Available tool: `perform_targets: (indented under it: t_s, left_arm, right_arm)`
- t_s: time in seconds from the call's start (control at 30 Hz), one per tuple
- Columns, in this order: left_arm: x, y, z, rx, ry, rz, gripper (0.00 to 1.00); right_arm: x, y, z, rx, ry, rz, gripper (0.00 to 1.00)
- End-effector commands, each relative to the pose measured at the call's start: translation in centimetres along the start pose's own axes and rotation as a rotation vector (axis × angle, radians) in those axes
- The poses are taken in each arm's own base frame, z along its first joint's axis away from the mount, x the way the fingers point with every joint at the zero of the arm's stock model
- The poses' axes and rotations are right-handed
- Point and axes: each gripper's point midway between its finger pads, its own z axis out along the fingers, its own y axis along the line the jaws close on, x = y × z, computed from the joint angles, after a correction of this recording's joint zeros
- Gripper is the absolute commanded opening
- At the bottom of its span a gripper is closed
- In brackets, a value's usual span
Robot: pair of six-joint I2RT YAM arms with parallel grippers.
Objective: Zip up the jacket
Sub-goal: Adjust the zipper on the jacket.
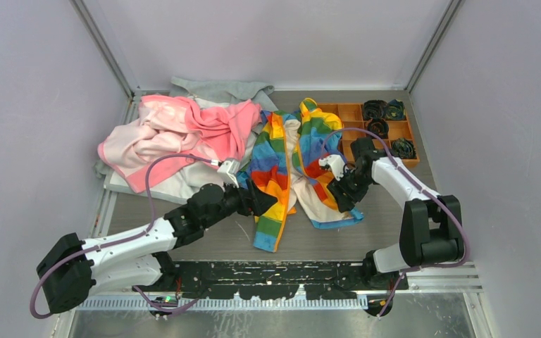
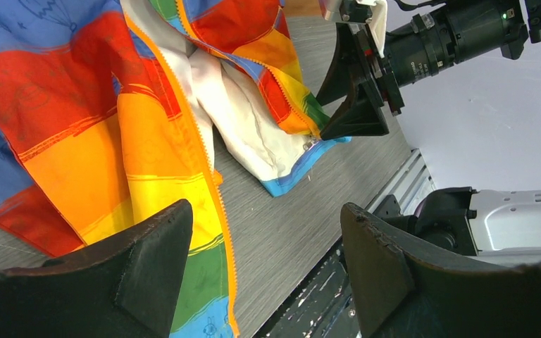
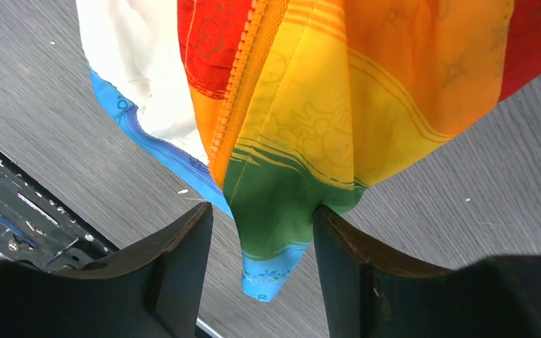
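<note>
Pale lilac walls (image 1: 28, 105) close in a grey wood-grain tabletop (image 1: 394, 211) on the left, far and right sides. A black strip (image 1: 289, 271) runs along the near edge, where both arm bases sit.

The jacket (image 1: 275, 169) lies unzipped in the middle of the tabletop, collar toward the far edge and hem toward the near edge. A pink garment (image 1: 176, 130) is heaped over the far left part, with a grey garment (image 1: 218, 90) behind it at the far edge. An orange tray (image 1: 356, 113) holding dark bundles sits in the far right corner. Bare tabletop shows between the jacket's hem and the near edge, and to the right of the jacket.

The left arm reaches low and long from the near left corner, its left pincer (image 1: 260, 201) over the jacket's left front panel. The right arm rises at the near right, bends at the elbow and angles back inward, its right pincer (image 1: 337, 191) at the lower right panel.

The left wrist view shows the left pincer (image 2: 264, 260) wide open with nothing clamped, the orange zipper (image 2: 204, 155) and cream lining (image 2: 246, 120) running away ahead of it.

The right wrist view shows the right pincer (image 3: 264, 274) parted. The panel's green and blue hem corner hangs between the fingers (image 3: 352, 274), touching one, with a gap beside the other.
</note>
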Motion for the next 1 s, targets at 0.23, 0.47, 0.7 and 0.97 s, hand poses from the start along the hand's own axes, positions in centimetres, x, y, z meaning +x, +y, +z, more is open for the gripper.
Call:
perform_targets:
  t_s: [0.23,0.47,0.7,0.97]
  left_arm:
    - [-2.3,-2.5,0.2,0.063,-0.041,-0.012,0.76]
    - [-1.8,-2.5,0.5,0.055,-0.008,-0.013,0.75]
    - [0.3,-3.5,0.5,0.108,0.122,0.024,0.72]
    - [3.7,0.4,-1.0,-0.090,0.310,0.119,0.65]
  right_arm:
    - [-1.7,0.7,-1.8,-0.007,-0.090,-0.051,0.61]
    - [-2.4,0.9,-2.6,0.009,-0.143,-0.077,0.62]
    - [-3.0,1.1,-3.2,0.009,-0.191,-0.083,0.62]
    - [-3.8,1.6,-4.0,0.003,-0.248,-0.095,0.62]
